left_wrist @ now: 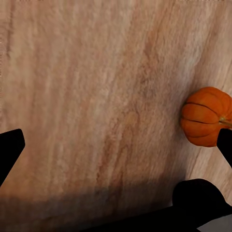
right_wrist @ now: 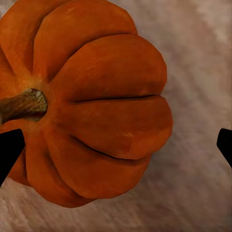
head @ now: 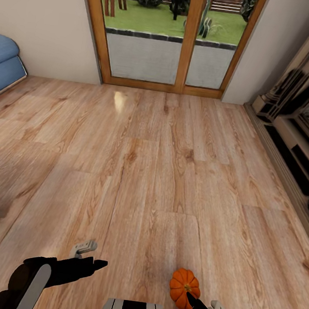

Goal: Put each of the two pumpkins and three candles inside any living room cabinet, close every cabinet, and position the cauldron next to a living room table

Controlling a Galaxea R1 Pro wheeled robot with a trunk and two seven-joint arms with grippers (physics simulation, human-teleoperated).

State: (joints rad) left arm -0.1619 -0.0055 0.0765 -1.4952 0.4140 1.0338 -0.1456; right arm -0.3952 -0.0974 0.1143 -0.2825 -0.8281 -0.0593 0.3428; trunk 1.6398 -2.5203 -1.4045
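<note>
We see the pumpkin (head: pixel 184 288) at lower right on the floor (head: pixel 161 175), touching the right gripper (head: pixel 193 300); the left gripper (head: pixel 97 264) lies well to its left. The glass door (head: pixel 170 34) stands ahead, the sofa (head: pixel 3 64) far left, the shelving unit (head: pixel 304 130) along the right.

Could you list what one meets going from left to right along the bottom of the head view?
Left gripper → the robot's own white-and-black base → pumpkin → right gripper, whose fingers reach the pumpkin's near side.
</note>
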